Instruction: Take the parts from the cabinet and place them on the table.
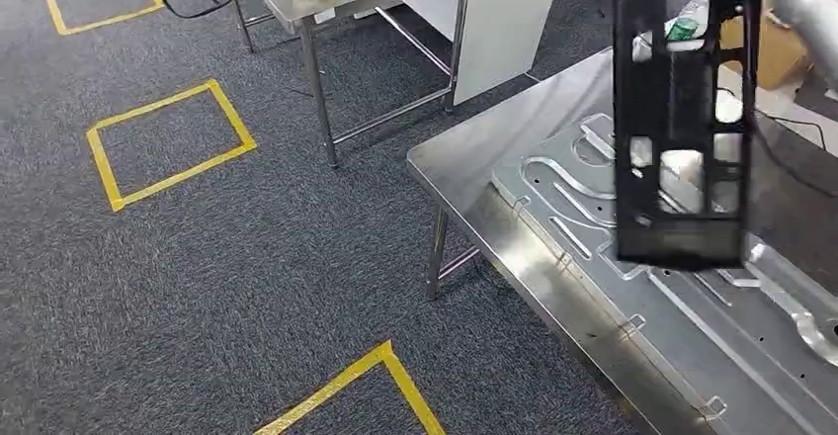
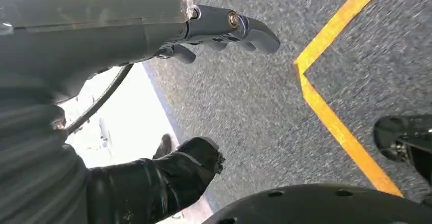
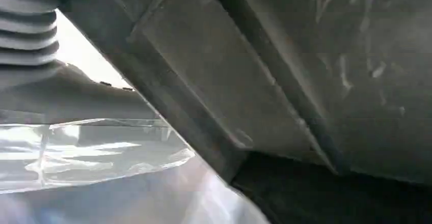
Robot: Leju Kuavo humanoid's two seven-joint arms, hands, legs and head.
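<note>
Black plastic frame part (image 1: 680, 129), a flat open-work panel with cut-out windows, hangs upright in the head view above the near steel table (image 1: 474, 173). We carry it high on our right side; its lower edge sits over the silver stamped metal sheet (image 1: 692, 316) lying on that table, apart from it as far as we can judge.

Right hand: the right wrist view looks straight onto the part's dark ribbed surface (image 3: 285, 81), so we hold it, though we cannot tell how the fingers lie.

Left hand (image 2: 168, 107): hangs over grey carpet (image 2: 265, 107) with yellow tape lines (image 2: 331, 117), fingers spread, holding nothing.

Progress, our judgement: part is out of the cabinet and brought to the table; lowering and releasing are left. Whether more parts wait in the cabinet, we cannot say.
</note>
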